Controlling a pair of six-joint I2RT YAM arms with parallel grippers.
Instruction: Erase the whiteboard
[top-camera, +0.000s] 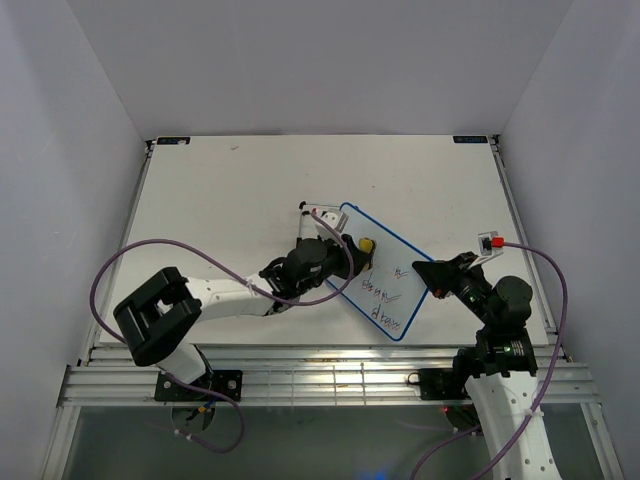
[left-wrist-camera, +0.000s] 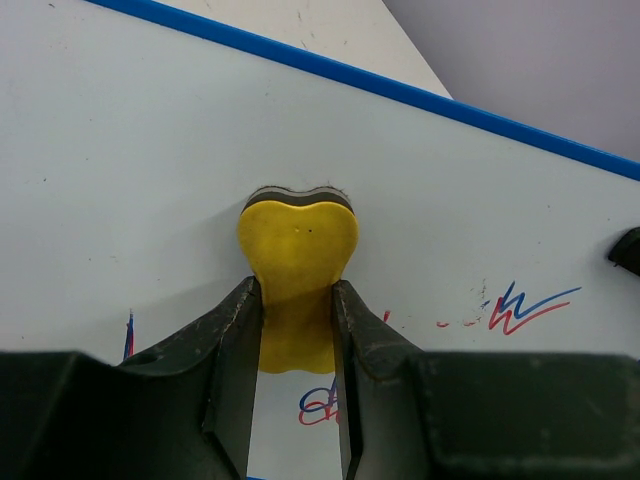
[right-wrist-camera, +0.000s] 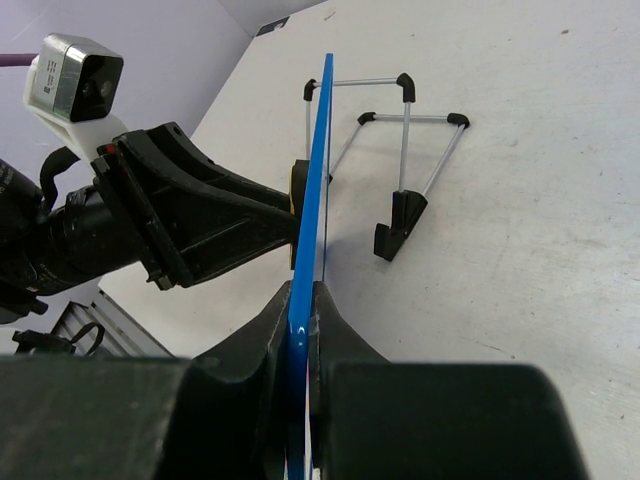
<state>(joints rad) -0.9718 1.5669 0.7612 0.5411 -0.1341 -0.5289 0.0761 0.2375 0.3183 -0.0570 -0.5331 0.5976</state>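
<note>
The whiteboard (top-camera: 385, 280), white with a blue frame, stands tilted at the table's centre, with red and blue scribbles on its lower part (left-wrist-camera: 520, 308). My left gripper (left-wrist-camera: 297, 300) is shut on the yellow eraser (left-wrist-camera: 297, 245) and presses it flat against the board's upper left face (top-camera: 366, 244). My right gripper (right-wrist-camera: 303, 305) is shut on the board's blue edge (right-wrist-camera: 315, 190), at the board's right corner (top-camera: 428, 277). The board's metal stand with black feet (right-wrist-camera: 400, 215) shows behind it in the right wrist view.
The white table (top-camera: 230, 190) stretches behind and left of the board. A purple cable (top-camera: 130, 262) loops over the left arm, another (top-camera: 555, 275) over the right arm. Grey walls close in on three sides.
</note>
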